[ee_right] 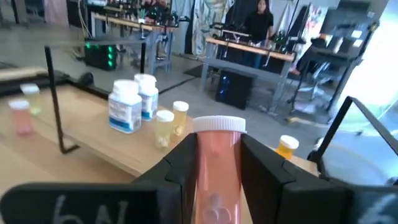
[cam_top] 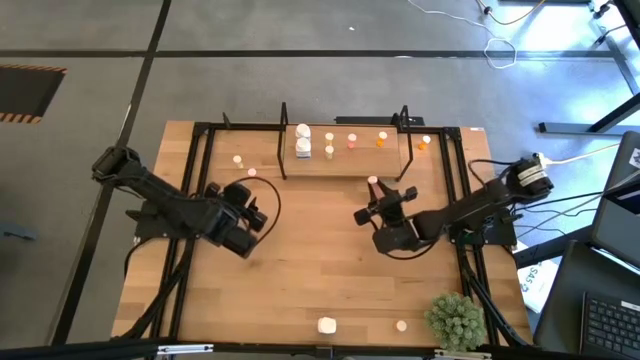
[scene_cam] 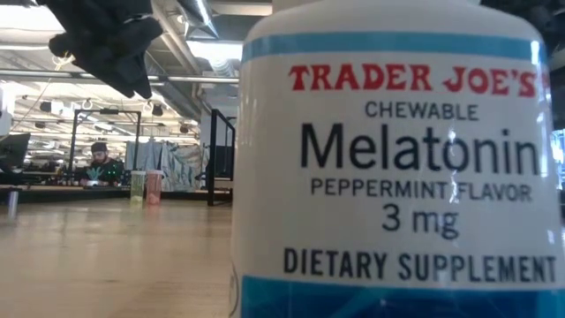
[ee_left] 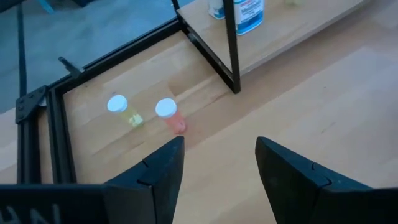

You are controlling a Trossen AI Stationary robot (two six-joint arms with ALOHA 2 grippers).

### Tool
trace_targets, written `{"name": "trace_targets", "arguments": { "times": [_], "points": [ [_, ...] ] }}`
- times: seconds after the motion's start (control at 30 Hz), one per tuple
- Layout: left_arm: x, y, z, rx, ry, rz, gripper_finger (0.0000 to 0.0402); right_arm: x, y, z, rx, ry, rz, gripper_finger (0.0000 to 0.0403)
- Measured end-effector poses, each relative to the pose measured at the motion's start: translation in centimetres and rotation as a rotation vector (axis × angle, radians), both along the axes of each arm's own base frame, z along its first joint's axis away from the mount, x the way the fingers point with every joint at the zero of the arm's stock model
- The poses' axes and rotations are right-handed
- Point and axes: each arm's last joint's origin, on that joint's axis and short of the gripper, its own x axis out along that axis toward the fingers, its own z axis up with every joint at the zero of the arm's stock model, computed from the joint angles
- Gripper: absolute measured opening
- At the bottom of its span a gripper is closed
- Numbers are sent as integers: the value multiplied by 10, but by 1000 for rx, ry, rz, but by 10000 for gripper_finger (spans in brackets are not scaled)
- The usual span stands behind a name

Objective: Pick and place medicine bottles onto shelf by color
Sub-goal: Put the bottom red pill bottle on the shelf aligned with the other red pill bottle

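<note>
While a pink bottle (ee_right: 216,163) is grasped upright between the fingers of the right end effector (cam_top: 377,203), the shelf (cam_top: 345,163) is seen just ahead of it, so only a short forward carry is judged to be needed. Farther off, the left end effector (ee_left: 217,180) is held released above the desk (cam_top: 300,270), with two small bottles lying ahead of it.

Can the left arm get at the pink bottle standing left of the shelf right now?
Probably yes. The left gripper has its jaws open and empty, and the pink bottle stands on bare table ahead of it. Only a yellow bottle beside it crowds one side.
</note>
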Motion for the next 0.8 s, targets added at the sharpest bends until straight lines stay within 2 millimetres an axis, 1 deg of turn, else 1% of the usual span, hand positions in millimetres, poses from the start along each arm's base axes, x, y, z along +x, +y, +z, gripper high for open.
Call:
{"name": "trace_targets", "arguments": {
  "times": [0.1,0.3,0.37,0.47,0.53,0.67,0.8],
  "points": [
    [1,4,0,0,1,19,193,7,-7,-8,-26,56,-29,105],
    [3,11,0,-5,3,57,193,15,-20,-31,-19,60,-85,104],
    [4,14,0,-5,2,70,193,17,-22,-35,-19,61,-94,104],
    [7,17,0,9,-14,78,193,19,-23,-34,-13,37,-100,104],
    [12,17,0,17,-1,40,193,19,-23,-33,-12,36,-98,104],
    [23,15,2,57,58,-97,193,20,-21,-31,-22,72,-83,104],
    [30,11,3,74,85,-194,193,23,-16,-28,24,31,-19,104]
  ]
}}
